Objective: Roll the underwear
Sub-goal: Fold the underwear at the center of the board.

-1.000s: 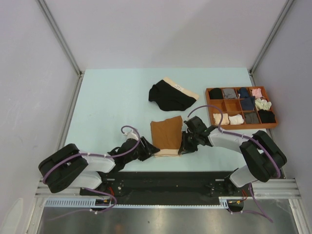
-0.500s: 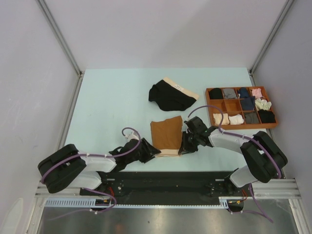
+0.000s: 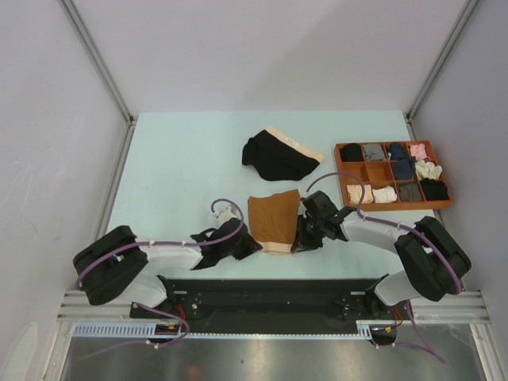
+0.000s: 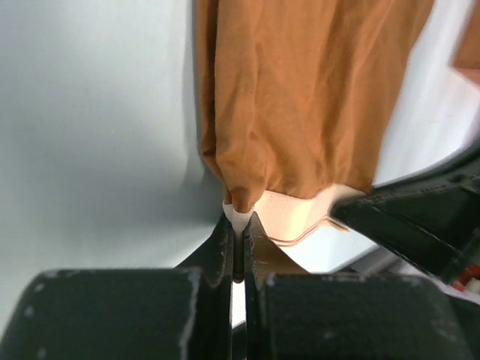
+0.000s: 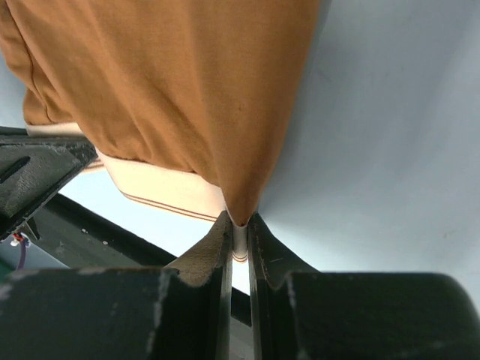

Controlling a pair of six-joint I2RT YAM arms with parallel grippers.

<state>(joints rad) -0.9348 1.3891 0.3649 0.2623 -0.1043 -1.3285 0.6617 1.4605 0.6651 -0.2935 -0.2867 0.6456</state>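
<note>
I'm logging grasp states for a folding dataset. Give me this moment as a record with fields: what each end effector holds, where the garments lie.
worked garment: rust-brown underwear, flat on table, waistband toward the arms
left end effector: shut on its near-left waistband corner
right end effector: shut on its near-right waistband corner
other garment: black underwear, farther back, untouched
tray: right side, compartments hold small fabric items
</note>
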